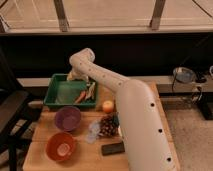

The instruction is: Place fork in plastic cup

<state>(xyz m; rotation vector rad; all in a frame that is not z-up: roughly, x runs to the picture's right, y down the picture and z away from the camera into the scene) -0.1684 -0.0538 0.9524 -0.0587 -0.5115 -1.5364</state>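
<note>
Fork (91, 90) lies in green bin (54, 103), gripper (74, 76) of bent arm (107, 80) above.

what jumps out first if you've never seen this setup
The big white arm dominates, stretching from lower right up to the left, its gripper at the back edge of the green tray. In the tray lie a pale fork and an orange-red piece; a purple bowl and an orange bowl sit in front.

Wooden table (82, 161): green tray (70, 105), purple bowl (67, 119)

Robot test lab, cluttered wooden table (85, 158), glazed wall (110, 14) behind, hand (74, 76) at green bin (69, 105).
</note>
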